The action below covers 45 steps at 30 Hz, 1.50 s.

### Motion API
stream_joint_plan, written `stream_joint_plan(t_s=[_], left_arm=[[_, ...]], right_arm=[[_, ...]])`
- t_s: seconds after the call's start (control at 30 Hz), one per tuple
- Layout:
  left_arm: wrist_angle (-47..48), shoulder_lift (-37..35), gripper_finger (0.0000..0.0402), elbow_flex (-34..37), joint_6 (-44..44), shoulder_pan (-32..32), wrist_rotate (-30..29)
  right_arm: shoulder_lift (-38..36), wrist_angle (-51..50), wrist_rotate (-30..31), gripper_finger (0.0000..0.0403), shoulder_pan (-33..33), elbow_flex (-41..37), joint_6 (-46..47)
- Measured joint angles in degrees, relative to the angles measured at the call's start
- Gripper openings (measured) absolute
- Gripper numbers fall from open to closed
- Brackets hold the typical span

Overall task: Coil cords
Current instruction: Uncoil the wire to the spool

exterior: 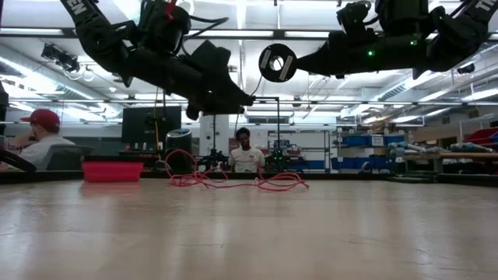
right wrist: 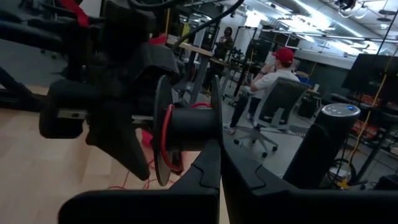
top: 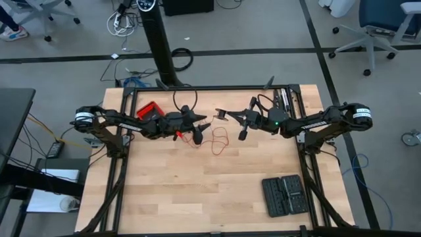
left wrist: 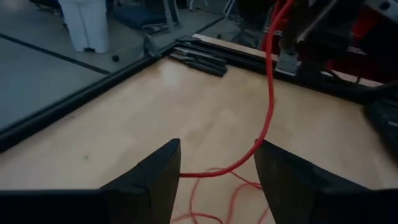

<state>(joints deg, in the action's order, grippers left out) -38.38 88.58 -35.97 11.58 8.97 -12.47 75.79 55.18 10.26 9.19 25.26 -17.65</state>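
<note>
**Over the table's far centre: red wire slack, spool held aloft**

On the wooden table (top: 197, 191), work is confined to the far central area, where both arms meet above the surface. Two objects lie apart from it: a red box (top: 150, 110) at the far left and a black case (top: 285, 195) at the near right.

Left gripper (left wrist: 217, 163): released, jaws part open, nothing between them. In the left wrist view the red wire (top: 214, 139) passes across the gap between the fingers without being pinched.

Right gripper (right wrist: 219, 155): clenched on the rim of a small black spool (right wrist: 180, 129), held clear of the table. A few turns of red wire already sit on the spool core.

Governing relation: from the spool the wire drops toward the table, then spreads into loose, irregular loops lying on the wood between the two grippers, just below and ahead of the left gripper. The hanging strand runs roughly vertical; the slack on the table trends left to right. The left gripper is judged the nearer to the free slack and best placed to guide it.

Wire condition: very thin, bright red, limp, tangled in overlapping loops; most of its length appears unwound. Its ends cannot be made out.
</note>
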Motion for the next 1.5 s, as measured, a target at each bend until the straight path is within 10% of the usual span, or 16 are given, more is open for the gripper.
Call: stream_joint_plan(t_s=[1.1, 1.5], left_arm=[[-5.6, 0.0, 0.0220, 0.0, -22.6, -0.5, 1.8], [-5.7, 3.0, 0.0007, -1.8, -12.7, -0.5, 2.7]], right_arm=[[0.0, 0.2, -1.2, 0.0000, -0.2, 0.0, 4.3], [0.0, 0.4, -1.8, 0.0000, -0.2, 0.0, 4.6]])
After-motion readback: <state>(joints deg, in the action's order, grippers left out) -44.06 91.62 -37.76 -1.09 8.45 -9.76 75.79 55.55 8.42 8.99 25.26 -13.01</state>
